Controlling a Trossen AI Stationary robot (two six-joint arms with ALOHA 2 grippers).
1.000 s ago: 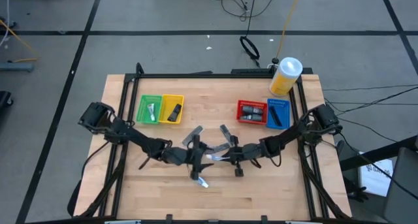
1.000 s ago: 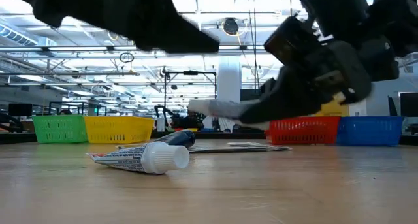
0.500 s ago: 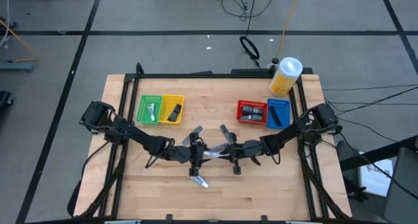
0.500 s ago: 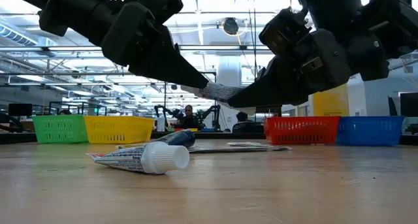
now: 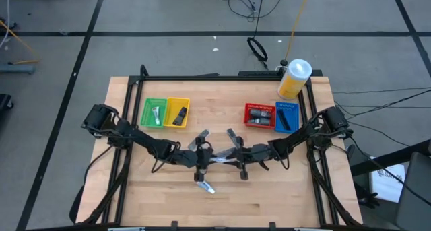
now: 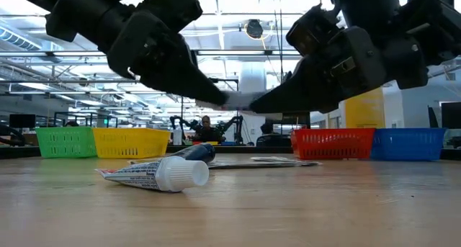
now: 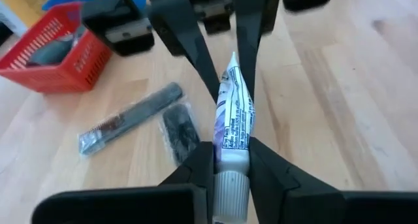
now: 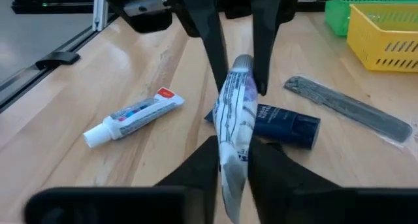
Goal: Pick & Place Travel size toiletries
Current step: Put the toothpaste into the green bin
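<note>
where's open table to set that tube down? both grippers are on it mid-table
Bare wood: the front strip of the table below both grippers, apart from the white tube, and the gap between the yellow basket and red basket. Crowded: mid-table, where the left gripper and right gripper hold the silver tube over loose toiletries.

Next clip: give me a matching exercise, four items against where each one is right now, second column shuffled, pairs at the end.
Items
1. white and purple tube
2. white tube with red and blue marks
3. dark blue tube
4. yellow jar with white cap

Places
A. lying alone on the table, white cap on
B. standing at the table's far right corner
C. held in the air between the left gripper and the right gripper
D. lying on the wood below the held tube

Pairs: 1-C, 2-A, 3-D, 4-B
</note>
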